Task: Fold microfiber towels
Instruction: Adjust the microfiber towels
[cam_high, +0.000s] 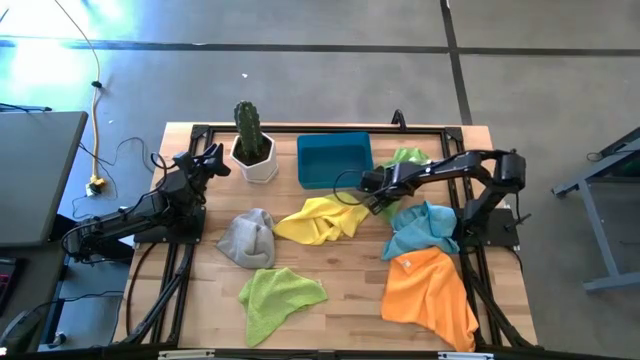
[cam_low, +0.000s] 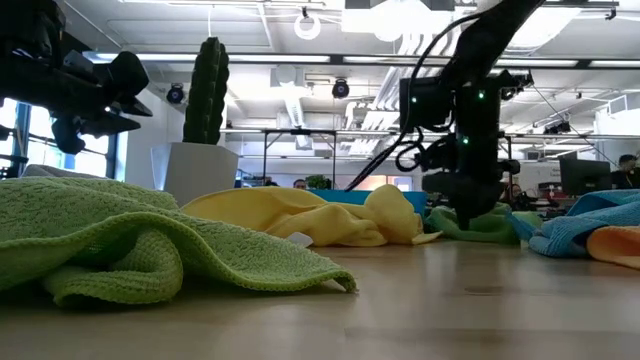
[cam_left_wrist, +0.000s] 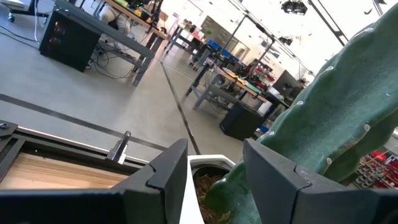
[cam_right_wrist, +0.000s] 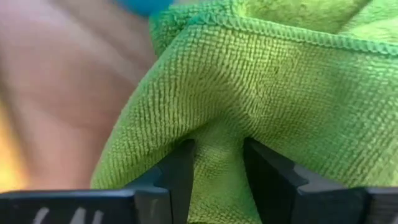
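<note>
Right fingers (cam_right_wrist: 214, 180) parted over looped, hemmed lime green towel (cam_right_wrist: 261, 93) (left fingers (cam_left_wrist: 214, 180) parted, empty).

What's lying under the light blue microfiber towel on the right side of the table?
The light blue microfiber towel overlaps the top edge of the larger orange microfiber towel; elsewhere it lies on the wooden table. Anything beneath its bunched middle is covered and cannot be seen.

Grey concrete floor (cam_high: 300, 80) — open workshop beyond, desks (cam_left_wrist: 99, 37) under bright ceiling lights (cam_low: 310, 25).
</note>
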